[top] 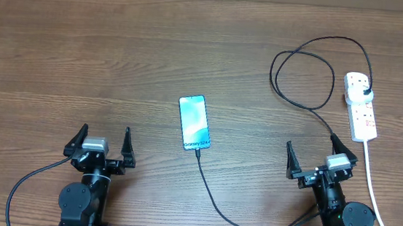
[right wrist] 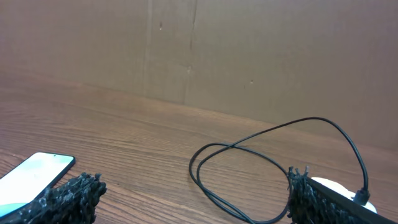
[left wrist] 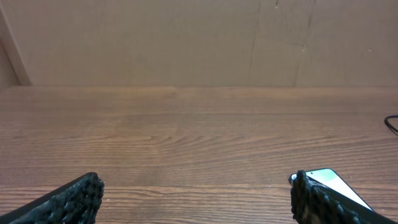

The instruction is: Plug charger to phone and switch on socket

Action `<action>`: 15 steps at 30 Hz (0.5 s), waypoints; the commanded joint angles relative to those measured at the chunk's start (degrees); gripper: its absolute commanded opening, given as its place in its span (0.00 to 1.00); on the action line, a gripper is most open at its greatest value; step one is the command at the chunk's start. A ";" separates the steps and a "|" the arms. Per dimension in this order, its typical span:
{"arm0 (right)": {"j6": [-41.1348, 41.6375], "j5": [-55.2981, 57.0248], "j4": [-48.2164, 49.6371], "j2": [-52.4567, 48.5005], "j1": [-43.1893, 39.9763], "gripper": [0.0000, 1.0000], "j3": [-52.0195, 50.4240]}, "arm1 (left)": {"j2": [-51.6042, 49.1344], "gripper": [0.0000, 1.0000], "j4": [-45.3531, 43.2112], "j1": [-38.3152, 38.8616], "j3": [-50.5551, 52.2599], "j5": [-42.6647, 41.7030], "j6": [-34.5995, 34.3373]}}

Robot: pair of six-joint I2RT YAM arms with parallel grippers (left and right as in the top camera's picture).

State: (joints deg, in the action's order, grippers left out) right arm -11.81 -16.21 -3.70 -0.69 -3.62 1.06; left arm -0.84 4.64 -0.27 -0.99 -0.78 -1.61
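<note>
The phone [top: 194,122] lies flat mid-table, its cyan screen lit. The charger's thin black cable [top: 217,197] meets the phone's near end, runs toward me, passes under the right arm and loops [top: 303,78] up to a white adapter [top: 365,92] seated in the white socket [top: 360,111] at the right. My left gripper [top: 104,134] stands open left of the phone, holding nothing. My right gripper [top: 312,148] is open too, near the socket and touching nothing. The left wrist view shows the phone [left wrist: 333,182] behind one finger. The right wrist view shows the phone [right wrist: 31,177], the cable loop [right wrist: 249,168] and the socket [right wrist: 339,186].
The socket's thick white cord [top: 373,194] runs down the right side past the right arm. A plain brown wall [left wrist: 199,37] stands behind the wooden table [top: 82,59].
</note>
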 commanded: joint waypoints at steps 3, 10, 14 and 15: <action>-0.24 1.49 0.15 0.52 -2.51 1.00 -0.63 | 0.63 1.00 -0.24 -0.46 0.74 0.79 -1.16; 4.17 7.10 -0.17 0.52 -2.58 1.00 -0.63 | 0.63 0.99 -0.24 -0.46 0.74 0.79 -1.16; 6.23 8.87 -0.48 0.52 -2.51 1.00 -0.63 | 0.61 0.99 -0.24 -0.46 0.74 0.79 -1.16; 6.23 8.87 -0.48 0.52 -2.51 1.00 -0.63 | 0.63 1.00 -0.24 -0.46 0.74 0.79 -1.16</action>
State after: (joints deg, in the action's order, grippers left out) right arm -7.97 -9.74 -4.16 -0.69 -5.98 1.06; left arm -0.84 4.64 -0.27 -0.99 -0.78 -1.63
